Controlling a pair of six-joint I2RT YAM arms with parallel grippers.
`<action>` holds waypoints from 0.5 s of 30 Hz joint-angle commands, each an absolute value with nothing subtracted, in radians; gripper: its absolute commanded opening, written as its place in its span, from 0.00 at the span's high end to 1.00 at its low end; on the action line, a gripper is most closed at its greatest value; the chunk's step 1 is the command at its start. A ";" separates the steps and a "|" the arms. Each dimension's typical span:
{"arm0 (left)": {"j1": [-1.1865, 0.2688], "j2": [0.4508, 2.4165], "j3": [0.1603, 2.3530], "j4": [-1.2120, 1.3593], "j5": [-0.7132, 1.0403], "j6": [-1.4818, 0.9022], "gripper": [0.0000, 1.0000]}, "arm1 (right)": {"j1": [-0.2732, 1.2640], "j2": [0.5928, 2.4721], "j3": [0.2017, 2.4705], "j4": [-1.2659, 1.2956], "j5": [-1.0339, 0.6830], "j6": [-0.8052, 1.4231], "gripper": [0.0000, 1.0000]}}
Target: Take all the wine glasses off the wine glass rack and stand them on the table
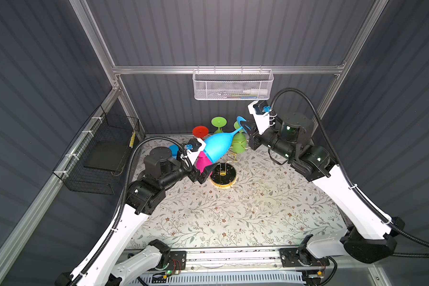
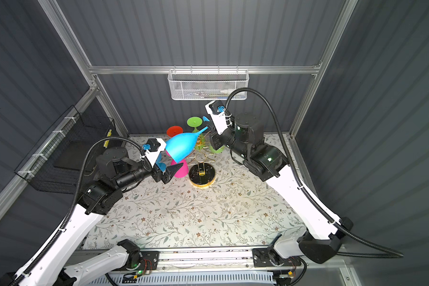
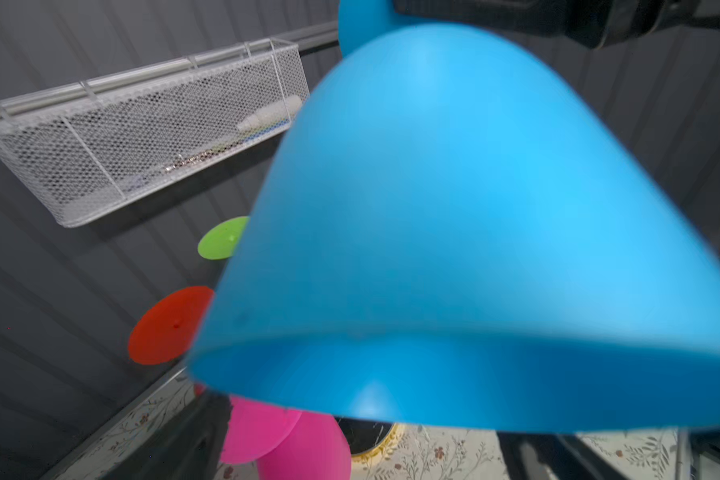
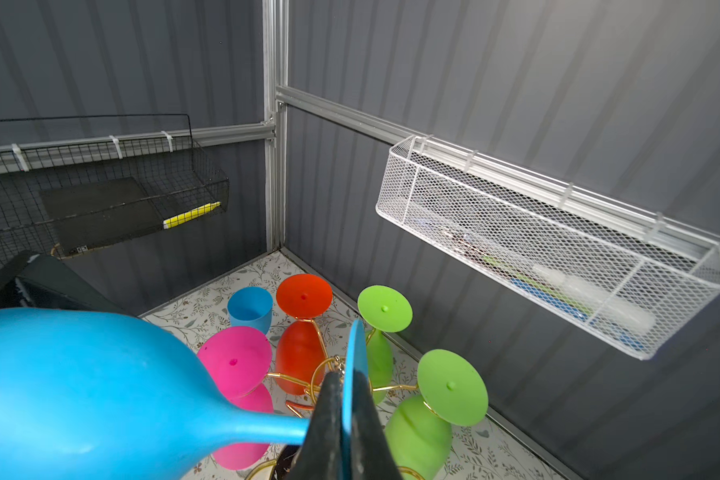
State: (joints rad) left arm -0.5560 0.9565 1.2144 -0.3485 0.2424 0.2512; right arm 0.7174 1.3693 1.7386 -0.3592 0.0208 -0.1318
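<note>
Two arms meet over the upper middle of the floral-print tablecloth (image 1: pixel 233 218). Nearer to the lower edge of the frame, the left gripper (image 1: pixel 204 172) sits left of centre with its claw spread wide. Its wrist view shows the dark fingers far apart with the bowl looming over them, and I cannot tell whether either one touches it.

Just right of it stands the gold wire rack with a round black marbled base (image 1: pixel 224 173). Above both, the smooth blue plastic wine glass (image 1: pixel 216 147) lies almost level, bowl to the left and stem running to the upper right. It looks free of the rack's rings.

A pink plastic glass (image 1: pixel 201 162) hangs close under the bowl. A red glass (image 1: pixel 200 131) and a lime-green glass (image 1: pixel 218 122) hang farther back. To the right of them the right gripper (image 4: pixel 344 399) pinches the blue glass's thin foot disc edge-on. Farthest, a white mesh basket (image 1: pixel 233 84) hangs on the back rail.

A pinch on a thin disc is probably a weak hold for a long, bowl-heavy glass, which could pivot. The glass should travel level and slowly toward the open cloth lower in the frame, with the bowl kept off the pink glass. The left claw should either close gently round the bowl or back clear first.
</note>
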 commanded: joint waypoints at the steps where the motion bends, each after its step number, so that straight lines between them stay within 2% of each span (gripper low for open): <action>1: -0.561 0.914 1.187 -0.244 0.225 0.270 0.01 | 0.688 1.342 1.700 -0.325 -0.009 -0.068 1.00; 9: -0.561 0.839 1.120 -0.140 0.192 0.251 0.01 | 0.595 1.266 1.593 -0.280 -0.091 0.006 1.00; 15: -0.561 0.867 1.158 -0.138 0.294 0.204 0.13 | 0.555 1.213 1.511 -0.238 -0.165 0.029 1.00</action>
